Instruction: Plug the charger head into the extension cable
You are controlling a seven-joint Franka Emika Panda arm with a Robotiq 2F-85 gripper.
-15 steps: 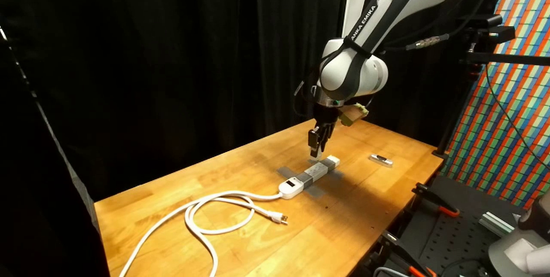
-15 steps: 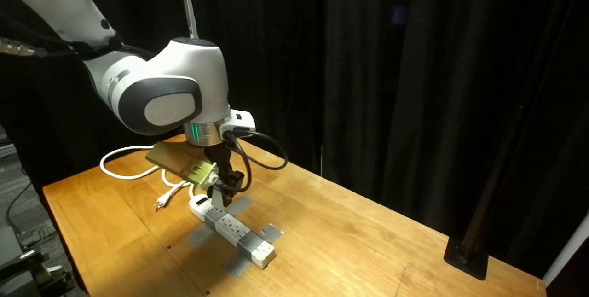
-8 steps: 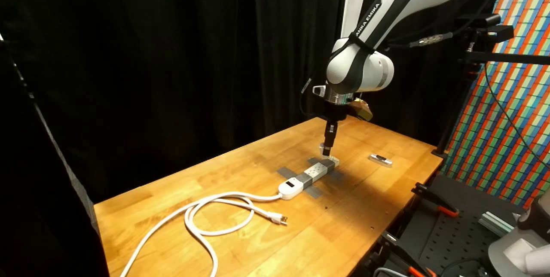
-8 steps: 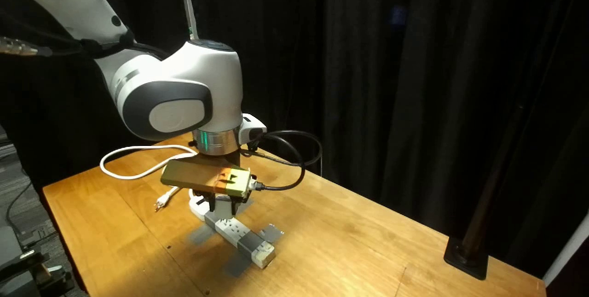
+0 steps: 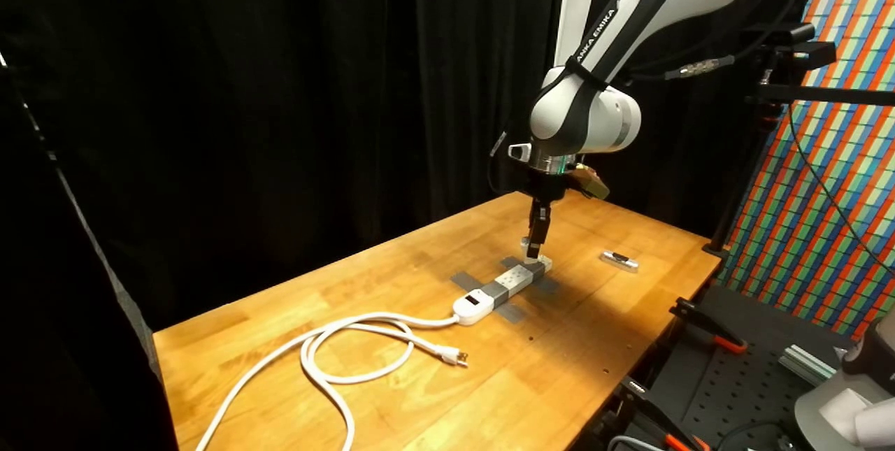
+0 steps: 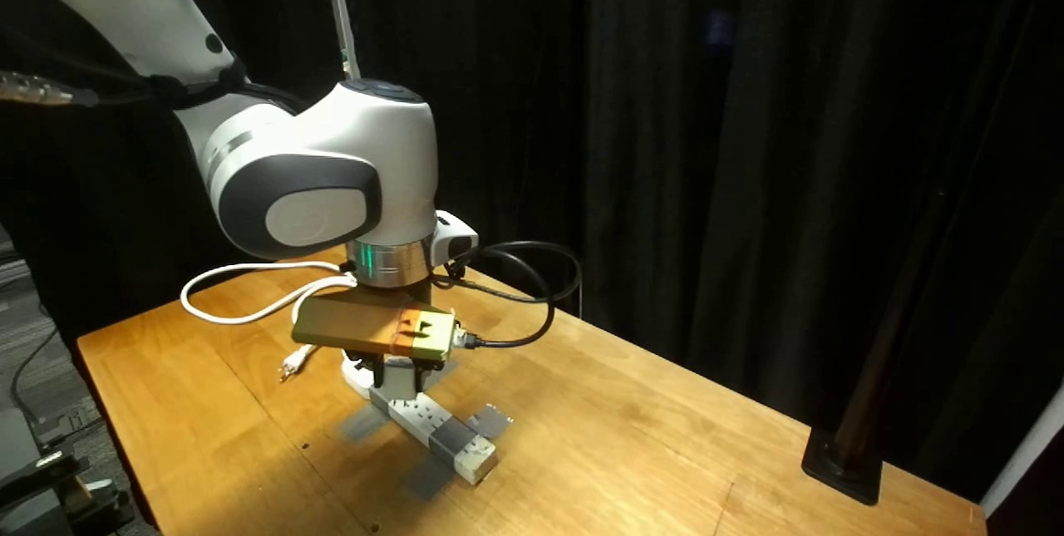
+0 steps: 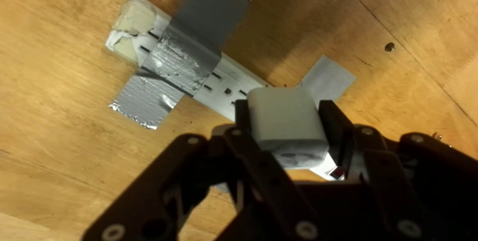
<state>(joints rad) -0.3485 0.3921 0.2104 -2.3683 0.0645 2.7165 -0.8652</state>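
Charger head [image 7: 286, 114], a plain white block, is pinched between the two black fingers [image 7: 332, 121] of the hand [image 7: 286, 121], which stand only its width apart. In the wrist view it hides part of the power strip [image 7: 233, 76], whose cream-patched end points to ten o'clock from it, while the red switch [image 7: 338, 173] shows between four and five o'clock. Uncovered outlets [image 7: 228, 91] show just beside it, toward ten o'clock. In an exterior view it stands roughly upright over the strip, at eleven o'clock from the uncovered outlets; whether it touches the strip, or has prongs in a slot, I cannot tell. Grey duct tape [image 7: 181, 58] crosses the strip onto the wooden worktop [image 5: 545, 374]. In an exterior view the white cord [image 5: 326, 327] leaves the switch end at nine o'clock and loops off toward eight, its pronged plug [image 5: 450, 354] lying between six and seven o'clock from that end; a small dark-and-silver bar [image 5: 619, 261] lies at three o'clock from the hand.
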